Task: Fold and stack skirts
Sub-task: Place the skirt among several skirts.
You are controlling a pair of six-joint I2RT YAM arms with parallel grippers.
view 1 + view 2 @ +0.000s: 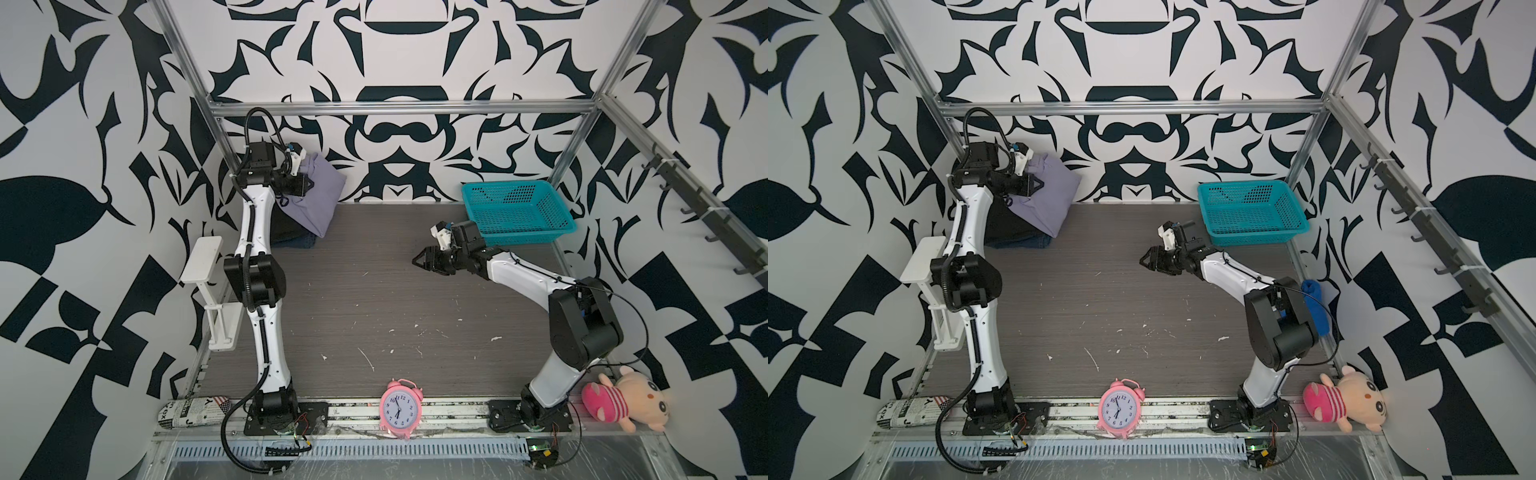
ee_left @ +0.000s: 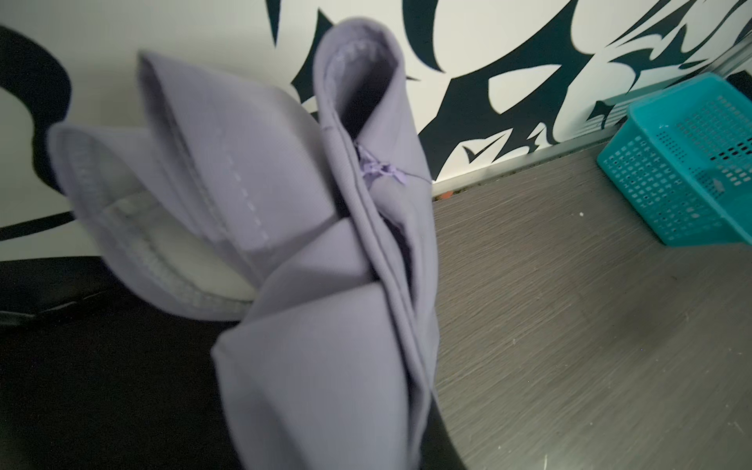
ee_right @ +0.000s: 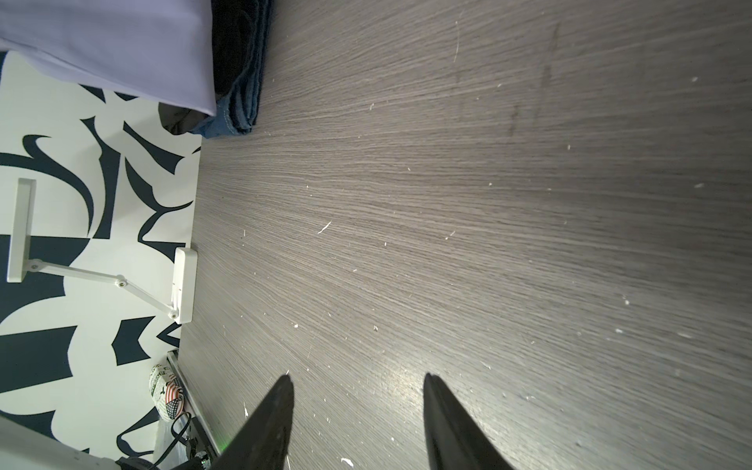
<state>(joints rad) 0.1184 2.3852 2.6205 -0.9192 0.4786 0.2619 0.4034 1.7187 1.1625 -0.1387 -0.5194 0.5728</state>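
Note:
The lavender skirt [image 1: 322,195] [image 1: 1052,197] hangs bunched and partly folded at the back left corner, lifted off the table. My left gripper [image 1: 306,185] [image 1: 1039,185] is shut on it. In the left wrist view the lavender skirt [image 2: 309,252] covers the jaws. Beneath it the black skirt [image 1: 291,228] [image 2: 101,366] lies on the folded denim skirt [image 1: 300,242] [image 3: 247,81]. Over the table's right half, my right gripper [image 1: 417,261] [image 1: 1144,262] [image 3: 358,380] stands open and holds nothing.
A teal basket [image 1: 519,212] sits at the back right. A pink alarm clock [image 1: 401,407] stands at the front edge, a plush toy [image 1: 623,399] at the front right, a rolled newspaper [image 1: 195,411] at the front left. A white stand [image 1: 203,266] lines the left wall.

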